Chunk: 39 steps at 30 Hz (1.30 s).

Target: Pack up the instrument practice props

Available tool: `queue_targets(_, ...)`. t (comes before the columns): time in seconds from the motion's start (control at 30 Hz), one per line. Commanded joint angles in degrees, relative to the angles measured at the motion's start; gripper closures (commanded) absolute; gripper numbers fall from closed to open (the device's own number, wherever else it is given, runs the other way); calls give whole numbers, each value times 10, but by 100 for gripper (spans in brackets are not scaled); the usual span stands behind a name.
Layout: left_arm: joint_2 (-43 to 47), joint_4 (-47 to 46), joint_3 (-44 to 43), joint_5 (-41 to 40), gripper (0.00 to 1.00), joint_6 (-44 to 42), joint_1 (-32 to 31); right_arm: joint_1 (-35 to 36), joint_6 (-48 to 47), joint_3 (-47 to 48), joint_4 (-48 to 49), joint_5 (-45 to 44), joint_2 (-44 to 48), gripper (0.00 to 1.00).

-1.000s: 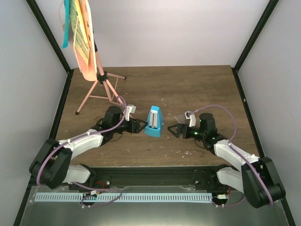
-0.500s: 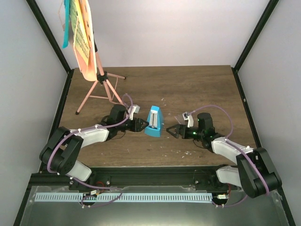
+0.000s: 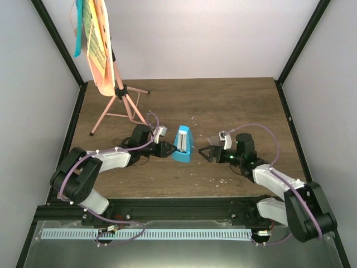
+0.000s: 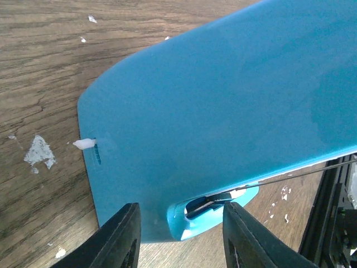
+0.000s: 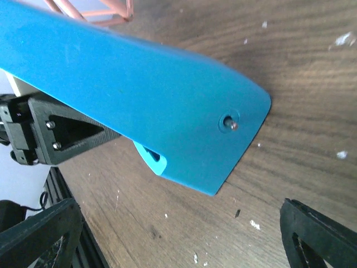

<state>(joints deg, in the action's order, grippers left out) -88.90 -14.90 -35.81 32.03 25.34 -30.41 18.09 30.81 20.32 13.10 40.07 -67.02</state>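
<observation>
Barely begun, going by the layout. Standing on the wooden table (image 3: 223, 106) between the two arms: the small blue metronome (image 3: 182, 144), not yet put away (no case or box in view to receive it). Approached low at its left side by the left gripper (image 3: 169, 148), both fingers (image 4: 120, 240) still apart and closing; not yet pinched. Flanked on its right by the right gripper (image 3: 205, 153), spread wide, clear of the shell and grasping nothing. Behind and left of the metronome, well apart: the salmon-pink music stand (image 3: 114, 103), upright on its tripod and loaded with the blue and yellow music sheets (image 3: 95, 39). Left to do, at a guess: stow the metronome, strip the sheets, fold the stand.
</observation>
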Motion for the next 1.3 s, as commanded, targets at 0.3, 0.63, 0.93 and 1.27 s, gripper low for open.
queue_targets(0.3,-32,-74,-9,39,61,24,-31,-4,20,-1,-95,-206,154,2)
queue_targets(0.63,-14,-89,-5,6,56,41,-67,-6,21,13,-165,-298,170,0)
queue_targets(0.93,188,187,-101,-107,18,-31,-48,-84,-35,74,-210,-256,37,13)
queue_targets(1.27,293,396,-226,-220,11,-169,30,-105,-84,118,-233,-297,-54,32)
